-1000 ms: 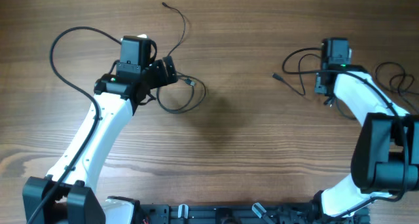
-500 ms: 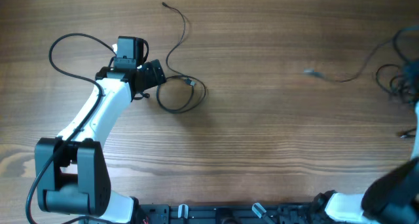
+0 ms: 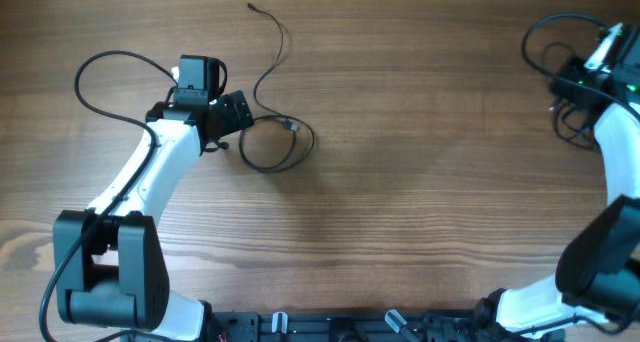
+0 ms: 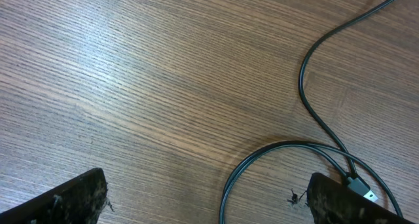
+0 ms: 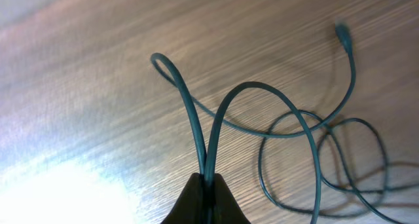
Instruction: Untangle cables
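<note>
So, right claw [image 5: 206, 185] is pinched tight on two strands of one cable [image 5: 252, 85] near the tabletop's [image 3: 400, 212] right edge; left claw [image 4: 206, 201] gapes wide just beside the other looped cable [image 4: 302, 80].

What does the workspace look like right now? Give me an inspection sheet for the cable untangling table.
Surface: wooden table, grain visible.
Job's things: left cable lies in a loose loop beside the left hand; right cable loops over itself.
Clutter: nothing seen.
Grippers: left hand open, holding nothing; right hand shut on two strands of the right cable.
Cables: arm wire arcs beside the left arm.
Surroundings: black rail along the table's near edge.
</note>
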You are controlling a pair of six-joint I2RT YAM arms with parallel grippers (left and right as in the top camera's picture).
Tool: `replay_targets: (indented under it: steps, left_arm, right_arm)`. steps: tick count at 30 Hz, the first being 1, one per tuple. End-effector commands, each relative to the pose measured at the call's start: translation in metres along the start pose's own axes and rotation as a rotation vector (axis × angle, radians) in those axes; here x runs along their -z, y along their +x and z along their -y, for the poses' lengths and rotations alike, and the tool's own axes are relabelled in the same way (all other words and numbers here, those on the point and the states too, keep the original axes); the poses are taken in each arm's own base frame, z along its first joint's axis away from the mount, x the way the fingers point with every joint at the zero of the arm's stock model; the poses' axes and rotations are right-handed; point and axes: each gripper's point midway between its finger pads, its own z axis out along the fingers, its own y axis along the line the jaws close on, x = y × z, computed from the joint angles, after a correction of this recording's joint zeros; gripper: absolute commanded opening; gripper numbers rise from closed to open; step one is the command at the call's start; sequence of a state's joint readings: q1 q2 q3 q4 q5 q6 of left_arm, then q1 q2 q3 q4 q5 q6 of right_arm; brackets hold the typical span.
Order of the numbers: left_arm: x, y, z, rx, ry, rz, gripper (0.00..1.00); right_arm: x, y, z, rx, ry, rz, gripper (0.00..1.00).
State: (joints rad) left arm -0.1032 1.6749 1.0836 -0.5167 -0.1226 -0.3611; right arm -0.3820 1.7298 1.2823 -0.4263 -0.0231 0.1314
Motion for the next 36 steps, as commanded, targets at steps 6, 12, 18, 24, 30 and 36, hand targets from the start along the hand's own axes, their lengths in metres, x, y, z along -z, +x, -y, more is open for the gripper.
replay_targets:
  steps: [6, 12, 18, 24, 30, 36]
  left_arm:
    - [-0.004, 0.003, -0.003, 0.013, -0.015, -0.010, 1.00]
    - [-0.004, 0.004, -0.003, 0.012, -0.015, -0.010, 1.00]
    - [-0.004, 0.004, -0.003, 0.013, -0.011, -0.011, 0.70]
    - [-0.005, -0.002, -0.016, 0.078, -0.028, -0.005, 0.04]
    - [-0.007, 0.002, -0.020, 0.116, 0.127, -0.087, 0.04]
    - [0.007, -0.058, 0.022, 0.037, 0.228, 0.091, 0.14]
  right_arm:
    - [-0.029, 0.031, -0.009, 0.019, -0.065, -0.111, 0.89]
    - [-0.023, 0.045, -0.040, -0.050, -0.229, -0.184, 1.00]
    - [-0.005, 0.091, -0.106, -0.032, -0.405, -0.356, 0.04]
    - [0.025, 0.146, -0.214, 0.166, -0.634, -0.440, 0.04]
    - [0.038, 0.179, -0.282, 0.250, -0.571, -0.386, 0.70]
    - [0.035, 0.181, -0.278, 0.266, -0.522, -0.372, 1.00]
